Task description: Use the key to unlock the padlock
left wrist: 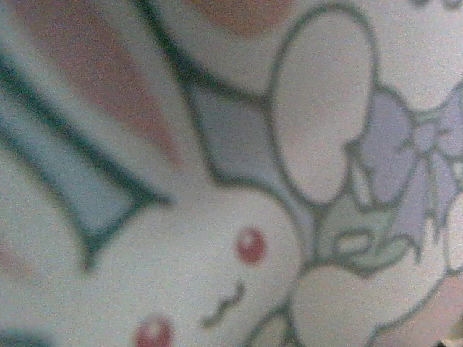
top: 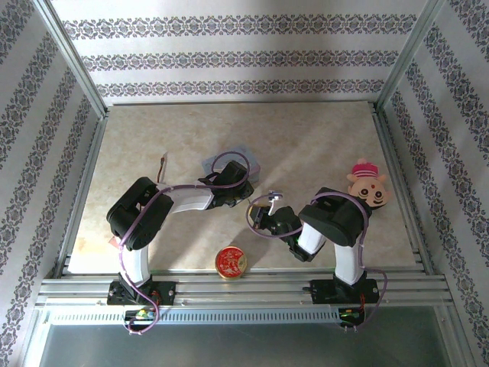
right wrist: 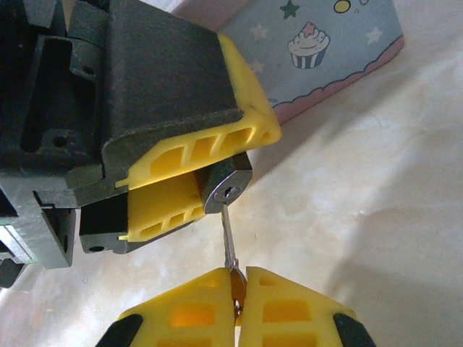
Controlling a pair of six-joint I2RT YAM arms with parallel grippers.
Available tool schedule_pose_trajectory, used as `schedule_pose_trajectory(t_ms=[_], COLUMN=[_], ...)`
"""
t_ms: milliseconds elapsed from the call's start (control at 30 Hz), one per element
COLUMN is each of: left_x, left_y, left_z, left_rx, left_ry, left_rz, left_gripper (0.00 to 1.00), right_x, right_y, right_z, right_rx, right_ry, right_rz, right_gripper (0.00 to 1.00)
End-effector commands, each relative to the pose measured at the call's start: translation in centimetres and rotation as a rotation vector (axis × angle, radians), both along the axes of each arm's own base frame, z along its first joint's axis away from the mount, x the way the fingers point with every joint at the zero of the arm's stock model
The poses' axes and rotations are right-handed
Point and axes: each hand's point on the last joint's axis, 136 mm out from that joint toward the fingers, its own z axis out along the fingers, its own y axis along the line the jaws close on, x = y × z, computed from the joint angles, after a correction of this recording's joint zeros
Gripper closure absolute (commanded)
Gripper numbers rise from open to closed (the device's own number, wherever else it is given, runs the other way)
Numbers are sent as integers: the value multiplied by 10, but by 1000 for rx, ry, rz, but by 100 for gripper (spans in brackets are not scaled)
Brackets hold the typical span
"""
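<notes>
Pastel-blue box [right wrist: 340, 43]: printed with a cupcake and stars. Your left wrist camera shows its cartoon rabbit [left wrist: 217, 275], blurred.
Padlock [right wrist: 226, 189]: dark, pinched in your left gripper [right wrist: 217, 173], just beside the box.
Key [right wrist: 229, 242]: silvery, tip meeting the keyhole, head clamped by your right gripper [right wrist: 239, 293].
Red-and-gold tin [top: 231, 261]: between the arm bases.
Plush toy [top: 368, 183]: beside your right arm.

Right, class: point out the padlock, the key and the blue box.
padlock [right wrist: 226, 189]: right wrist view, its keyhole end.
key [right wrist: 228, 242]: right wrist view, its thin shaft.
blue box [right wrist: 354, 50]: right wrist view, its printed face.
</notes>
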Motion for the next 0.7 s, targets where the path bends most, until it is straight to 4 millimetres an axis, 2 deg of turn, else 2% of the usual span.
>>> schedule_pose_trajectory(t_ms=[0, 233, 667], left_x=[-2, -4, -7], left_y=[-1, 0, -2], left_z=[-1, -5, -9], left_rx=[-29, -24, -30], left_ry=[21, 31, 49], left_rz=[-4, -5, -16], left_gripper=[98, 98, 98], right_x=[4, 8, 10], right_y=[-2, 0, 0], right_z=[-12, -11, -20], right_rx=[-13, -2, 17], right_ry=[34, 34, 81], right_rz=[-13, 0, 21], right_gripper=[100, 100, 100])
